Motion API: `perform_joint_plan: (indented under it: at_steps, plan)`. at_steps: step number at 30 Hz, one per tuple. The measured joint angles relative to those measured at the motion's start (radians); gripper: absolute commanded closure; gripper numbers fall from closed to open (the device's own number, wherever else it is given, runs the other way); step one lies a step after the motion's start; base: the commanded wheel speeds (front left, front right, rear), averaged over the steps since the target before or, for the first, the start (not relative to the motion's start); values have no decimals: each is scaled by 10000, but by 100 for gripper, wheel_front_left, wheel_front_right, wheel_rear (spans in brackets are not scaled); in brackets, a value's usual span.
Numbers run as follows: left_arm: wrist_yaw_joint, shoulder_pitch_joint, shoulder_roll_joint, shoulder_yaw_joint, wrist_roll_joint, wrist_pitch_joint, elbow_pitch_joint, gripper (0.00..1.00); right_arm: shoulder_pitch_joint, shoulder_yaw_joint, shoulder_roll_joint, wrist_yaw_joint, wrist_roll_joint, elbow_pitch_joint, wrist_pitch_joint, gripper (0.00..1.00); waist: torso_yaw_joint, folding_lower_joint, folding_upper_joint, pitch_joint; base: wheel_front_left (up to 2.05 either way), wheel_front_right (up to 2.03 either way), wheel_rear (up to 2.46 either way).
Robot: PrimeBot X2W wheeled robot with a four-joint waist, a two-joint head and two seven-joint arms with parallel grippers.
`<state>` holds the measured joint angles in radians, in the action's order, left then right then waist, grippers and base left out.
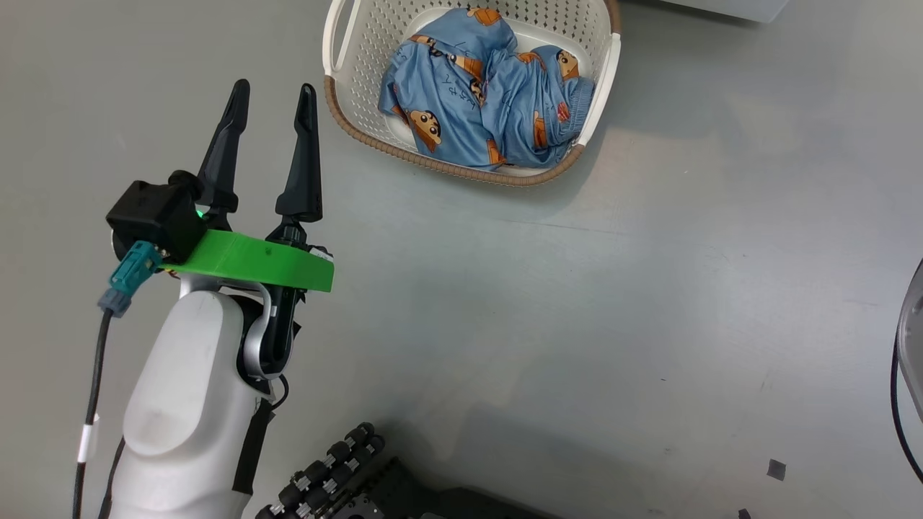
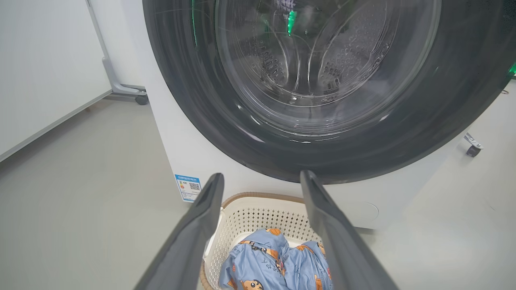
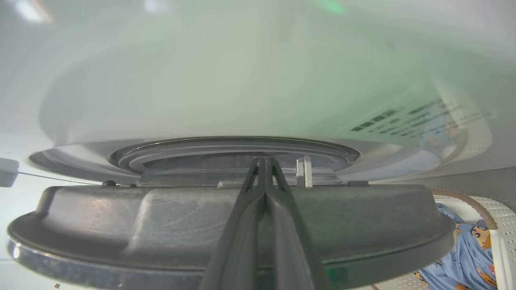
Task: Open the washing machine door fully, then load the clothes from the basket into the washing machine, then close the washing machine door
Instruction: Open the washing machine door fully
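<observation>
Two grippers | right gripper (image 3: 264, 161) pinched shut at washing machine door (image 3: 121, 225) edge: sweep it fully outward | left gripper (image 1: 274, 86) wide, empty

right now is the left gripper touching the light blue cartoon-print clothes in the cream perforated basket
Apart. The head view shows the open left gripper left of the cream perforated basket, with the rim between it and the light blue clothes.

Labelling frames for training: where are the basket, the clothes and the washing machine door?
basket (image 1: 360, 58), head view, perforated left wall.
clothes (image 1: 447, 86), head view, middle of the blue fabric.
washing machine door (image 2: 177, 60), left wrist view, left side of black rim.
</observation>
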<state>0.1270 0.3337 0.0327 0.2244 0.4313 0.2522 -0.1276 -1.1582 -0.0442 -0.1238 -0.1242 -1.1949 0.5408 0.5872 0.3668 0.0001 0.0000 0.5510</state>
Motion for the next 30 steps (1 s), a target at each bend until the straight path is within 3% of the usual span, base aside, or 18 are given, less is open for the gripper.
perform_joint_plan:
  at_steps: [10,18,30]
  plan:
    - [0,2,0,6,-102,0,61,0,611,140,8,251,-462,19,924,100,-155,0,0,-310,0,0,0]
    - [0,-11,2,31,-178,0,33,0,1339,422,196,616,-1369,10,2543,100,-223,0,0,-658,0,0,0]
    - [0,-198,157,19,-255,0,12,0,2243,771,270,499,-2067,-98,4305,100,-252,0,0,-1323,0,0,0]
